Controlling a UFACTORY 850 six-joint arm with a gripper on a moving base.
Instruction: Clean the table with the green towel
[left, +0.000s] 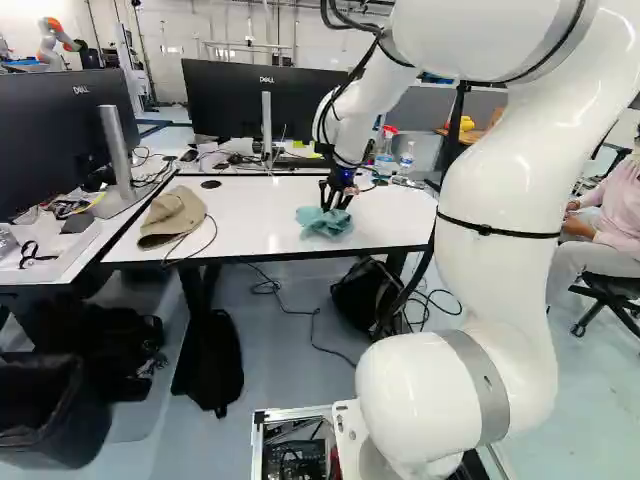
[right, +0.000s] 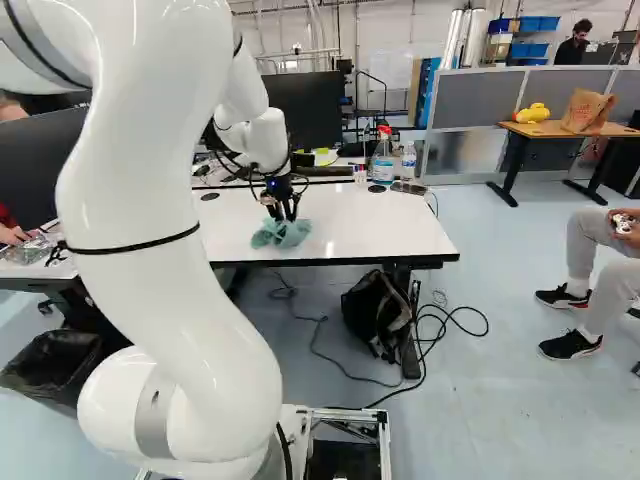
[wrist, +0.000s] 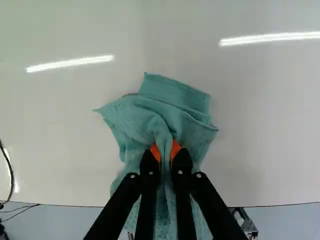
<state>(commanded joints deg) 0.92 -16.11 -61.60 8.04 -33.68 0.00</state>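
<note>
A fold of the green towel (wrist: 142, 117) is pinched between the robot's black fingers (left: 335, 203), drawn narrow, with their orange pads (wrist: 155, 152) against the cloth from two sides. The rest of the towel spreads in loose folds around and ahead of the fingers, lying on the white bench (left: 260, 215) close to its near edge. A tan cap (left: 172, 217) sits at the bench's left end, while a spray bottle (right: 382, 166) and a water bottle (right: 408, 161) stand along the far side, to the right of the towel.
</note>
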